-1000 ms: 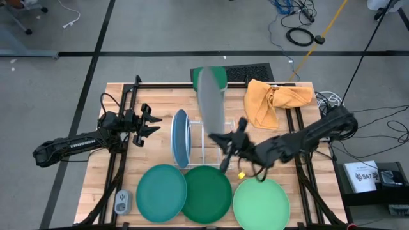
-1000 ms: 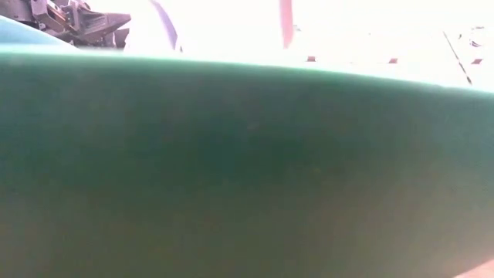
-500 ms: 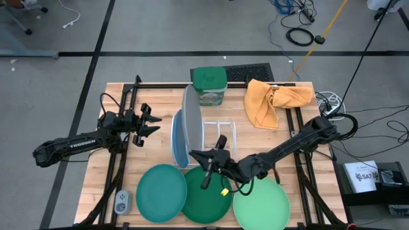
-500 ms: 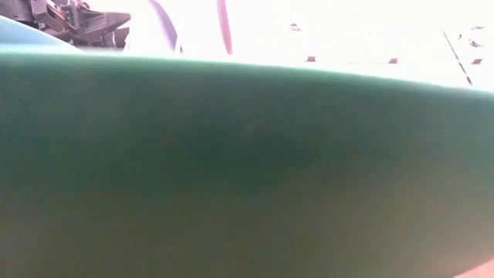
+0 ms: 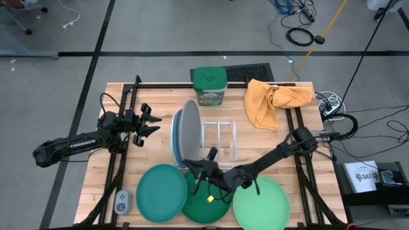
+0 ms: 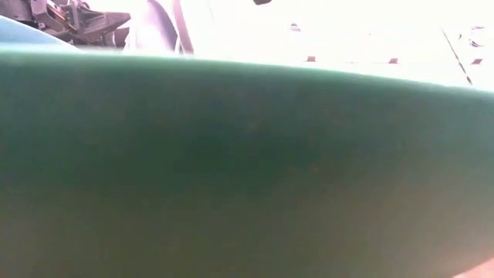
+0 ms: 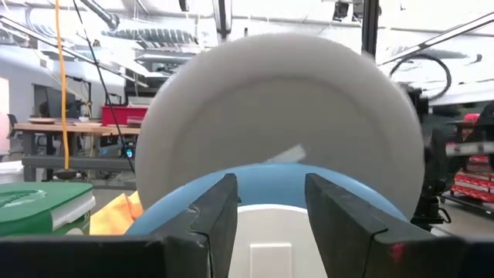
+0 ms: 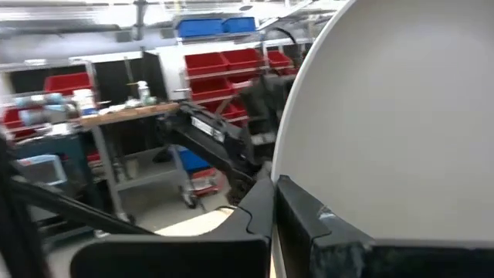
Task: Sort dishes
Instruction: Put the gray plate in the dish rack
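Grey plate is pinched by its lower rim in the shut right claw and held on edge mid-counter above the wire rack, just beside the blue plate. Best kept upright, lowered straight into a slot, then let go. Faces are turned toward the counter's left and right edges, long axis front-to-back. Left claw is parked open near the left edge.

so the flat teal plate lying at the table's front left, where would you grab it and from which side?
On the outer rim. The round matte teal plate lies flat, so only its thin edge offers a pinch. I'd bring the open left gripper down over the left-hand rim, since the dark green plate crowds its right edge, one finger slipping under the lip.
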Controlling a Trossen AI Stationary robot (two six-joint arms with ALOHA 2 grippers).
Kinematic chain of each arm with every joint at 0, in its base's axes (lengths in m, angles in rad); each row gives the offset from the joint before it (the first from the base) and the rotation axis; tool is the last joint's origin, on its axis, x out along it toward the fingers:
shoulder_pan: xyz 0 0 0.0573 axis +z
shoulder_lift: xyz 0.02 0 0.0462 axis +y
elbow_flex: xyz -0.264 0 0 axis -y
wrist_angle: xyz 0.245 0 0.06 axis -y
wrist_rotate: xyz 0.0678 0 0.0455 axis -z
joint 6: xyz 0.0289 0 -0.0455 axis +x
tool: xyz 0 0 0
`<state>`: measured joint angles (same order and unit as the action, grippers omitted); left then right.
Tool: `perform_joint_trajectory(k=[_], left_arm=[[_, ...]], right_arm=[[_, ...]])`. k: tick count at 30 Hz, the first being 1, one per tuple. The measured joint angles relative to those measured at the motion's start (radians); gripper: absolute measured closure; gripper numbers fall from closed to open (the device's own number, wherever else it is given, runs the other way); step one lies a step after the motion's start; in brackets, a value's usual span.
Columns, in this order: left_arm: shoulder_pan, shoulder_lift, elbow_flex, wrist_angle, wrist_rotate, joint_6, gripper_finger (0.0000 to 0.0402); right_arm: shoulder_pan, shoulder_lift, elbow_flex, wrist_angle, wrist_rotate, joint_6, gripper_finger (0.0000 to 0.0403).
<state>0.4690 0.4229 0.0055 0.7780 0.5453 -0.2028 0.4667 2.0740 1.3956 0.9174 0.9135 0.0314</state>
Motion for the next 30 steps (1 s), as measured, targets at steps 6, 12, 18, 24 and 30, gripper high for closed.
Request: perform_joint_trajectory(k=[6,12,18,24,30], left_arm=[[0.0,0.0,0.0,0.0,0.0,0.007,0.0248],[0.0,0.0,0.0,-0.001,0.0,0.002,0.0248],[0.0,0.0,0.0,-0.003,0.0,0.0,0.0248],[0.0,0.0,0.0,-0.003,0.0,-0.002,0.0248],[0.0,0.0,0.0,-0.004,0.001,-0.002,0.0248]], right_arm=[[0.0,0.078,0.0,0.08,0.011,0.021,0.0402],[0.002,0.11,0.0,0.098,0.007,0.036,0.0397],[0.004,0.102,0.0,0.095,0.005,0.037,0.0349],[0.006,0.086,0.0,0.086,0.005,0.004,0.0277],[0.022,0.026,0.0,0.059,0.025,-0.119,0.0223]])
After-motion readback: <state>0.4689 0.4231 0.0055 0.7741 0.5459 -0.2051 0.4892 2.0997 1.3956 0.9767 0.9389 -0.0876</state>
